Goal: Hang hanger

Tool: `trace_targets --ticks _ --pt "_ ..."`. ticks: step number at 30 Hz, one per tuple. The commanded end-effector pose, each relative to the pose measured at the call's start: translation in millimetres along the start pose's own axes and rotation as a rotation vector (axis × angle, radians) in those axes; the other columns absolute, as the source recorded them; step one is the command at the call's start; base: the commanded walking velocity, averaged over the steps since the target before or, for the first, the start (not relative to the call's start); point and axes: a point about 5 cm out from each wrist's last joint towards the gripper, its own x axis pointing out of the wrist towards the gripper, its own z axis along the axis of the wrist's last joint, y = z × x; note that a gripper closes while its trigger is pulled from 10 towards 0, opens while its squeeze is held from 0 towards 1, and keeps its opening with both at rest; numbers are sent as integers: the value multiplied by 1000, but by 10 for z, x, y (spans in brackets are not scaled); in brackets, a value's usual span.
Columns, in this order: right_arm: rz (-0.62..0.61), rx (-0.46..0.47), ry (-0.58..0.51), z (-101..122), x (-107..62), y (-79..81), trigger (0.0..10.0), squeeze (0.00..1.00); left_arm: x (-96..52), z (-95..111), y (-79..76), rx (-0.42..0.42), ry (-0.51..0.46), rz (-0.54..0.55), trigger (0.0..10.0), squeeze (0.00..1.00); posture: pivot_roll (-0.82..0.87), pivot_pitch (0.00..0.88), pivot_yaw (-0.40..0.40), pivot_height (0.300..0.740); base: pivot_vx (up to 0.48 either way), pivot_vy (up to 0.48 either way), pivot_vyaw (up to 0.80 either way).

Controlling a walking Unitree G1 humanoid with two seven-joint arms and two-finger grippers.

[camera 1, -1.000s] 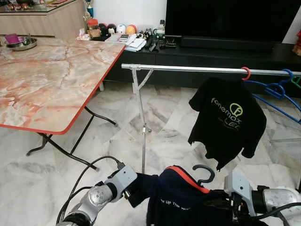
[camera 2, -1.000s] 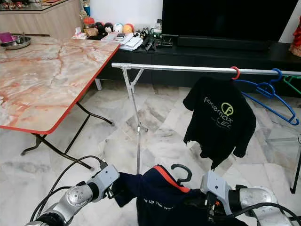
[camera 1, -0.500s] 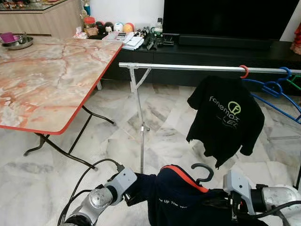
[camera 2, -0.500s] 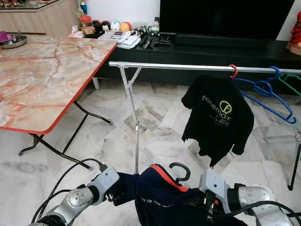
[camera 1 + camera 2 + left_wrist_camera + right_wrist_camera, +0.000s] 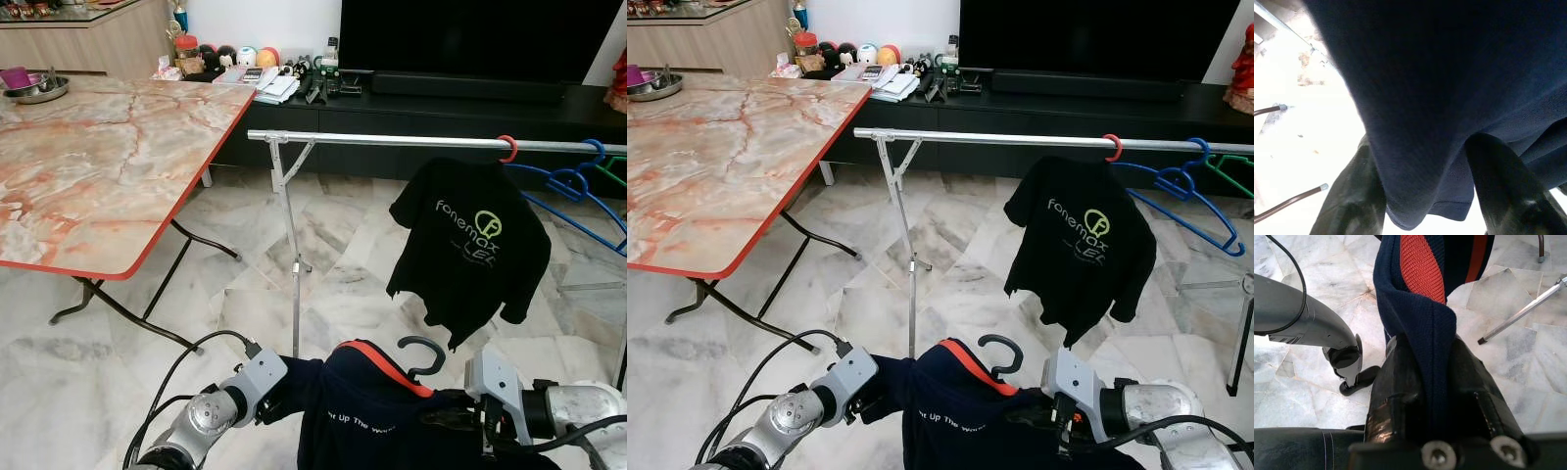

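Left eye view, read from left to right: a marble-patterned tabletop [image 5: 108, 166] with a red edge stood at the left on folding black legs, carrying a metal bowl [image 5: 39, 90] at its far corner. Low in the frame, the left claw [image 5: 271, 403] reached into the sleeve of a navy shirt [image 5: 382, 421]; in the left wrist view its two black fingers [image 5: 1354, 196] stood on either side of a fold of that navy cloth, open around it. The navy shirt, with a red collar band, hung on a hanger whose black hook [image 5: 423, 354] rose free above the collar, below and in front of the rail. Behind it a silver clothes rail [image 5: 392, 141] ran across the scene on a thin upright post [image 5: 296, 264]. A black T-shirt [image 5: 470, 250] with a printed logo hung from the rail on a red hanger hook [image 5: 509, 150], and blue hangers [image 5: 573, 186] hung just beside it further right. At the lower right, the right claw [image 5: 446, 419] met the navy shirt near the collar; in the right wrist view its fingers [image 5: 1400, 387] were closed on a folded ridge of the navy fabric. A dark TV console [image 5: 470, 108] lined the far wall above pale marble floor [image 5: 225, 294].
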Motion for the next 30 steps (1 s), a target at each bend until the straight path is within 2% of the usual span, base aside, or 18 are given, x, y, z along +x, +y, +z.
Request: trace_targets --ticks 1,19,30 --pt "1 -22 -4 34 -9 -12 10000 0 -18 -51 7 -26 20 11 0 0 42 57 -3 740 0 0 0" --pt "-32 -34 5 15 54 -29 10000 0 -13 -38 -47 -30 2 -42 0 0 44 30 4 740 0 0 0" --pt "-41 -39 -1 29 67 -47 10000 0 -14 -56 -26 -9 29 -25 0 0 46 44 1 740 0 0 0"
